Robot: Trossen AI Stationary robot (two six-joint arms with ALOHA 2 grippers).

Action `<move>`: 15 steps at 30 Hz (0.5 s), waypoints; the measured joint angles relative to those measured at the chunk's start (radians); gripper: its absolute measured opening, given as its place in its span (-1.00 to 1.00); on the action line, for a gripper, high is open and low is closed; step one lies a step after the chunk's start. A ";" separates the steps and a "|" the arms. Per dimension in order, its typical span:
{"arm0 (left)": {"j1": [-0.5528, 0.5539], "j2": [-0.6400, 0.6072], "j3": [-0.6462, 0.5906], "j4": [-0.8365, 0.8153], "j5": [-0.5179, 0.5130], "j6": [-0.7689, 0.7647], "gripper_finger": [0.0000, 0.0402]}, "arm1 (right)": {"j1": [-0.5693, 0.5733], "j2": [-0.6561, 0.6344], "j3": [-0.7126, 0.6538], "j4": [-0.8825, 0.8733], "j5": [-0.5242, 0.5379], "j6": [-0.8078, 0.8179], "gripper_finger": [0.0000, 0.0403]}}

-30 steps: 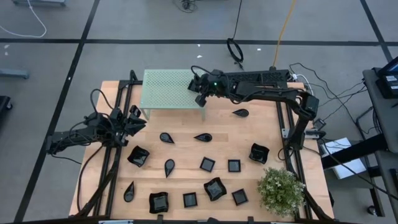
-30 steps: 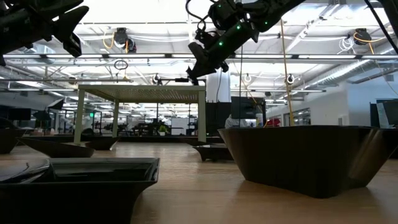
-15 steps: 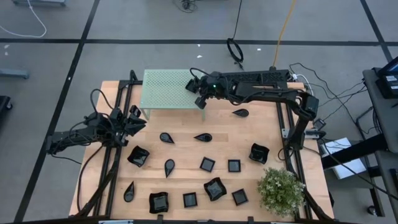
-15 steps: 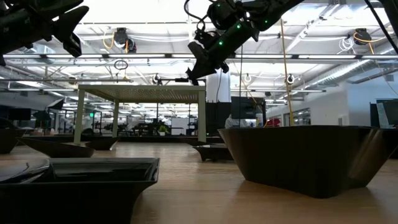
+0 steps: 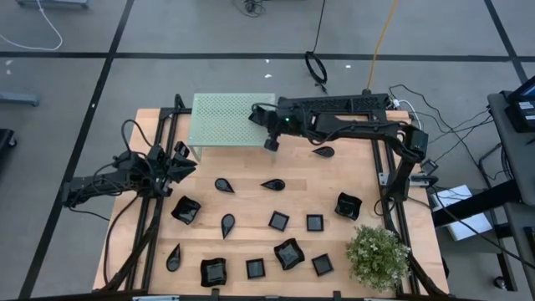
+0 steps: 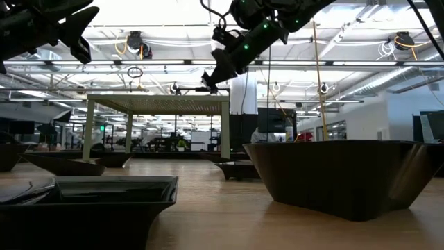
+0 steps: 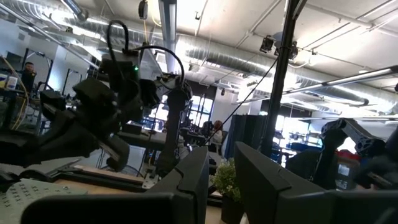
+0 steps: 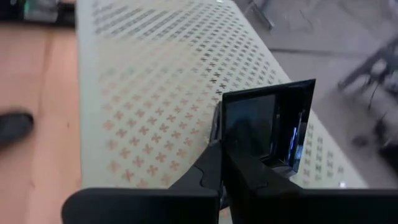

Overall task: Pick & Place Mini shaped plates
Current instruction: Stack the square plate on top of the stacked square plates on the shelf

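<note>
Square plate (image 8: 268, 127) — gripped above platform (image 8: 155, 74) edge.

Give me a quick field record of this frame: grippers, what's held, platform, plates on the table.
right gripper: shut on a square mini plate, above the green perforated platform
left gripper: idle at the table's left edge, holding nothing
platform load: no plates visible on it
plates on table: black dishes spread over the wood, e.g. teardrop plate, wavy-rimmed plate
other: potted plant

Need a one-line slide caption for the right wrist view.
Right gripper shut on a small square black plate, held above the green perforated platform.
</note>
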 joint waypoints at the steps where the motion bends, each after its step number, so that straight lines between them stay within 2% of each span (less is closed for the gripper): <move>1: 0.000 0.000 0.000 0.000 0.000 0.000 -0.60 | 0.003 0.000 0.000 -0.005 0.000 -0.056 -1.00; 6: 0.000 0.000 0.000 0.000 0.000 0.000 -0.60 | 0.004 0.000 0.000 -0.003 0.011 -0.319 -1.00; 10: 0.000 0.000 0.000 0.000 0.000 0.000 -0.60 | 0.001 0.000 0.000 -0.003 0.062 -0.487 -1.00; 15: 0.000 0.000 0.000 0.000 0.000 0.000 -0.60 | -0.006 0.000 0.000 -0.009 0.060 -0.708 -1.00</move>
